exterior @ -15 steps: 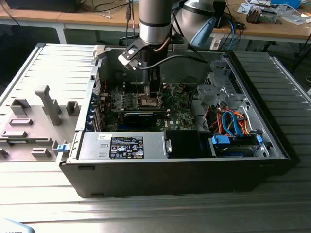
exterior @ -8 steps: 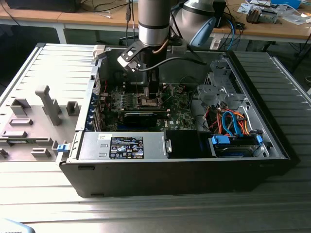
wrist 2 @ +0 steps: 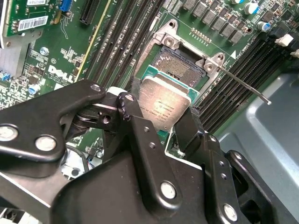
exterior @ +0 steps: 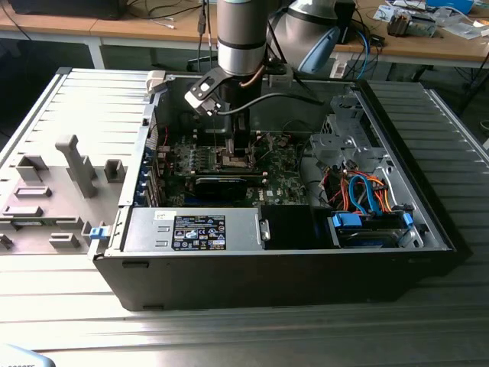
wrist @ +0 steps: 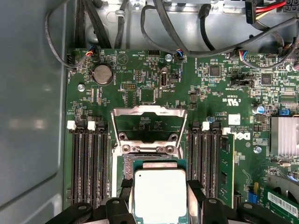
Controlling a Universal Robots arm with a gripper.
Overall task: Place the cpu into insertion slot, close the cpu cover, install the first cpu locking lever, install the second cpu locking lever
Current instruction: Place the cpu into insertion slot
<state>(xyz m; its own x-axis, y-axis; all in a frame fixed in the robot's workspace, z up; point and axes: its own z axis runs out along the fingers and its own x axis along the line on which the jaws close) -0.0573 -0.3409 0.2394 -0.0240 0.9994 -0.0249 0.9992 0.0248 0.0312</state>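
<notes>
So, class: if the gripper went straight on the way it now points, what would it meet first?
Most likely the insertion slot. The gripper grips the cpu above the slot's open dark centre, with the cpu cover raised. The gap between them is hard to judge.

My gripper (wrist 2: 161, 114) is matte black, its links dotted with silver screw heads. The cpu (wrist 2: 164, 103) pinched in it shows a pale silver-tan face with faint dark print and a green edge. The insertion slot (wrist 2: 180, 65) is dark grey and finely speckled inside a silver rim. The cpu cover (wrist: 148, 110) is bare silver-grey. The circuit board (wrist: 140, 79) is green with white markings, and its memory slots (wrist: 88, 163) are black with white tabs. In the exterior view, at four o'clock from my gripper, the cables (exterior: 365, 191) are orange and blue. The case (exterior: 267, 283) is black, and the table (exterior: 244, 336) is grey with parallel ridges.
</notes>
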